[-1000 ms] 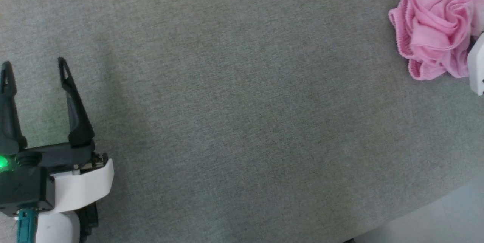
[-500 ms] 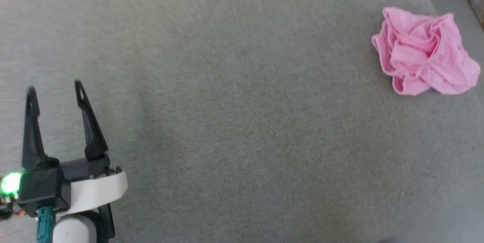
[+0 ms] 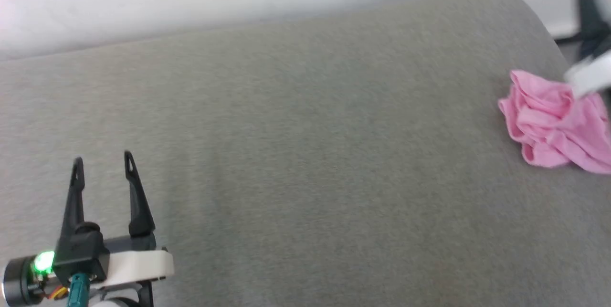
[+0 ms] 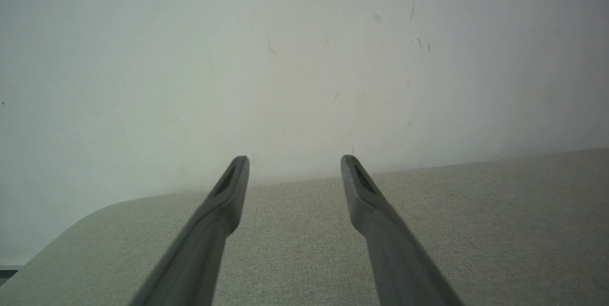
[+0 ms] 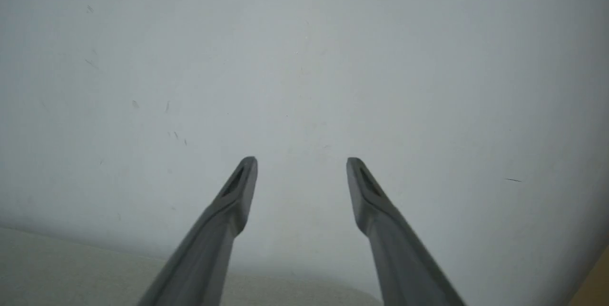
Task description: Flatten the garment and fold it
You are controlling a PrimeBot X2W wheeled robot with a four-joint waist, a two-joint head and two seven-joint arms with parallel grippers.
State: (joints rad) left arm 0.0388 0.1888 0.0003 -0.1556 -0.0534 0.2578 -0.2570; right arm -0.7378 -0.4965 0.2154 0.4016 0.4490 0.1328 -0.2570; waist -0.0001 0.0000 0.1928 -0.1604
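Head view: we find the left gripper (image 3: pixel 103 160) at lower left, fingers spread, gripping nothing, over the grey surface (image 3: pixel 305 154). The garment (image 3: pixel 553 128) lies crumpled at the right edge of the frame, well apart from it. A blurred white part (image 3: pixel 589 75) overlaps its top.

Left wrist view: fingers (image 4: pixel 223 201) spread, empty, tips seen against the wall (image 4: pixel 285 58).

Right wrist view: right gripper (image 5: pixel 302 165) likewise spread and empty.

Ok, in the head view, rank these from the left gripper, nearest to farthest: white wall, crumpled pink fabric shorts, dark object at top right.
1. White wall, straight ahead of the fingers of the left gripper.
2. Crumpled pink fabric shorts, far right on the grey fabric surface.
3. Dark object, top right, beyond the shorts.
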